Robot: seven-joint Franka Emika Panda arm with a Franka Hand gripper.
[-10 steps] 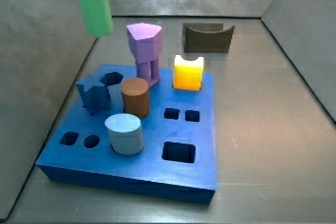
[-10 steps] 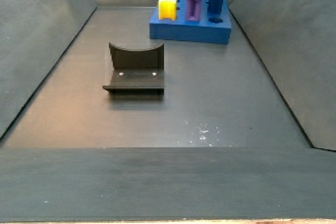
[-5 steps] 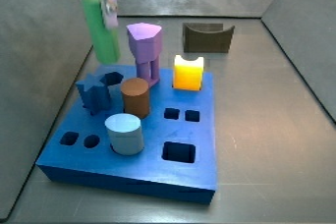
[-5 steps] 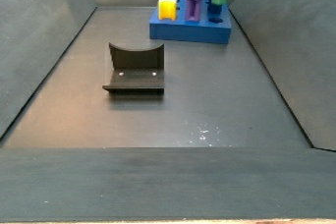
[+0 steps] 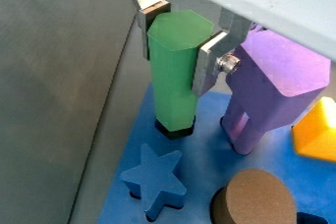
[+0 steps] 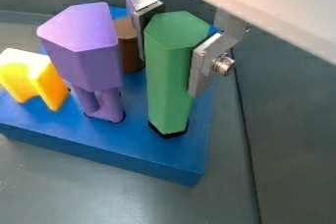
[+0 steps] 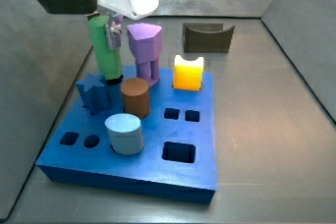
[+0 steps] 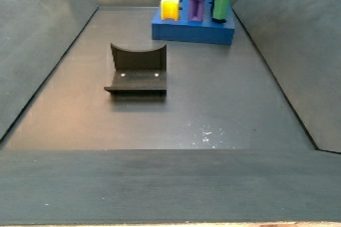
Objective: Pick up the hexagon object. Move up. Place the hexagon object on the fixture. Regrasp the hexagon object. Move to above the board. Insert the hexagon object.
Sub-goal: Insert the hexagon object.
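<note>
Here the end effector [image 5: 183, 33] pinches the upright hexagon object [image 5: 175, 69]; base entering the board [image 7: 144, 144].

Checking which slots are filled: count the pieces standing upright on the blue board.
6: green prism held in the gripper jaws at the back corner, purple prism, yellow block, brown cylinder, blue star, pale cylinder.

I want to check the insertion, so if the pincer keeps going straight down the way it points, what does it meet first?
The pincer grips the hexagon object, whose lower end is already at the board. Going on down, the prism would likely bottom out in its hole; depth there is unclear.
</note>
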